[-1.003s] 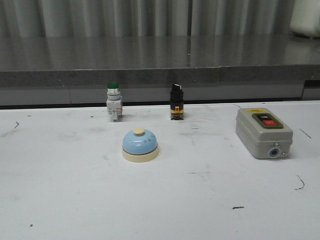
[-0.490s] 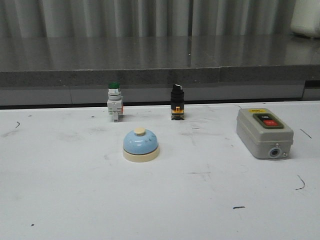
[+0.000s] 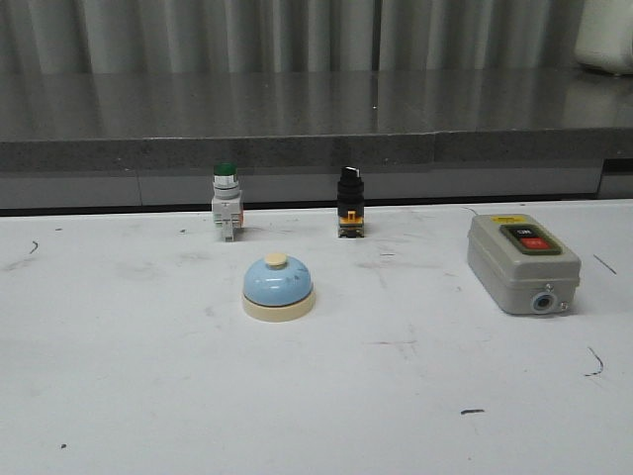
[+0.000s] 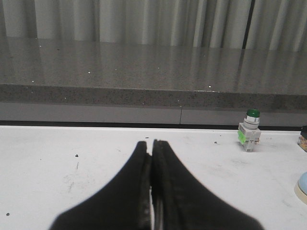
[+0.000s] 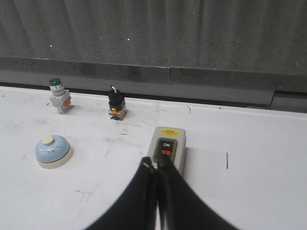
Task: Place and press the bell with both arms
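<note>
Bell sits free; both grippers closed (empty).

grey switch box | black button reads "ON" in white | yellow label above it too small to read

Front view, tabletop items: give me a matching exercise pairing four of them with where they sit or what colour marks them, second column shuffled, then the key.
Things:
1. bell
2. green-capped push-button
3. black selector switch
4. grey switch box

Descriptions:
A. far right of the table, red and black buttons on top
B. back row, right of the other small switch, orange at its base
C. light-blue dome on a cream base, nearest the camera
D. back row, furthest left, white body

Pairs: 1-C, 2-D, 3-B, 4-A
</note>
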`<state>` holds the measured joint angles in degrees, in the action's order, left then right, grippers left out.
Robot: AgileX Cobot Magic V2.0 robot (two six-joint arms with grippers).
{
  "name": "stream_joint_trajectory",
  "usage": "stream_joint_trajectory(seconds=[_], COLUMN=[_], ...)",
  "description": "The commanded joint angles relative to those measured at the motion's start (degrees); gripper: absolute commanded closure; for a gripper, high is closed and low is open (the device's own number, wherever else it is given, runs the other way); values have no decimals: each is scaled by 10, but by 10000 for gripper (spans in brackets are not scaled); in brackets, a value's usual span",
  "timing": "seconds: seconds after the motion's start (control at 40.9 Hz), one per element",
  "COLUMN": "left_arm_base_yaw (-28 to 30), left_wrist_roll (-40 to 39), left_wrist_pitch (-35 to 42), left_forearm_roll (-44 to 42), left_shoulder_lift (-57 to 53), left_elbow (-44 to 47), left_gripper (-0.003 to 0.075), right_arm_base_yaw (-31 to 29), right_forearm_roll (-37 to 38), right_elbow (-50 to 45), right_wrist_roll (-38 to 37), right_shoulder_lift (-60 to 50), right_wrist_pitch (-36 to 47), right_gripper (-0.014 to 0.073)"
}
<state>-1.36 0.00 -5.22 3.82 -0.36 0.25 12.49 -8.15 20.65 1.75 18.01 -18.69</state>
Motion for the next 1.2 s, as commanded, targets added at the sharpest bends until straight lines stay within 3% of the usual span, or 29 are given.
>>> stream_joint_trajectory(seconds=[0.0, 0.587, 0.759, 0.93, 1.175], left_arm_base_yaw=[1, 1, 1, 1, 1], left_wrist_roll=[-6, -6, -6, -6, -6], left_wrist_pitch=[49, 49, 49, 49, 49], left_forearm_roll=[6, 6, 6, 6, 6], left_shoulder_lift=[-10, -10, -10, -10, -10], left_elbow=[13, 13, 13, 13, 13], left_gripper=[740, 740, 740, 740, 740], right_arm_base_yaw=[-3, -3, -6, -58, -139], right_forearm_roll=[1, 1, 53, 64, 64], right_elbow=[15, 15, -15, -99, -207], right_wrist_roll=[5, 5, 13, 13, 13], right_shoulder_lift=[3, 3, -11, -84, -197], right_wrist_pitch=[43, 43, 74, 119, 118], right_gripper=[594, 594, 594, 594, 594])
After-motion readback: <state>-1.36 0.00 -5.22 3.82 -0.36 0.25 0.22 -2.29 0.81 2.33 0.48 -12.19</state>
